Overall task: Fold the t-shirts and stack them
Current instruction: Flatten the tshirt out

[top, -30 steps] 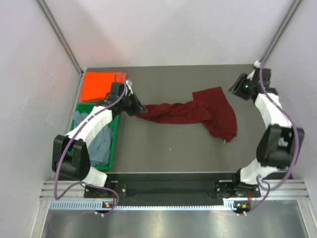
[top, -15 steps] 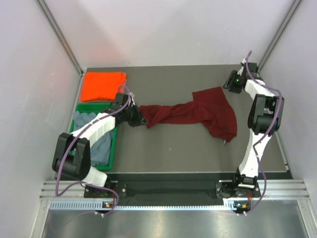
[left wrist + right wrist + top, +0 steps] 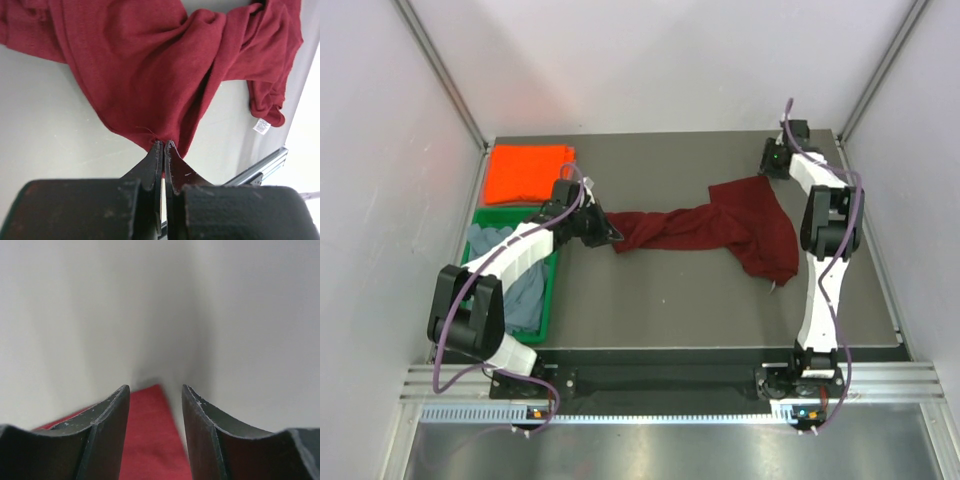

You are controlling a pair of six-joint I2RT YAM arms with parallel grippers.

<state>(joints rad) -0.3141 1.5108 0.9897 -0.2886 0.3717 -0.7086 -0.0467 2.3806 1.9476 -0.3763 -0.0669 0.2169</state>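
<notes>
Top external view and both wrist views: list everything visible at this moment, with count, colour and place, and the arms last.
maroon t-shirt: one, dark red, unfolded, stretched in a rumpled band across the middle of the table
orange t-shirt: one, bright orange, folded flat at the far left corner
grey-blue t-shirt: one, grey-blue, crumpled in the tray
green tray: one, green, at the left edge, just nearer than the orange shirt
table: one, dark grey
left gripper: one, black, shut on the maroon shirt's left end
right gripper: one, black, open and empty, over the maroon shirt's far right corner
</notes>
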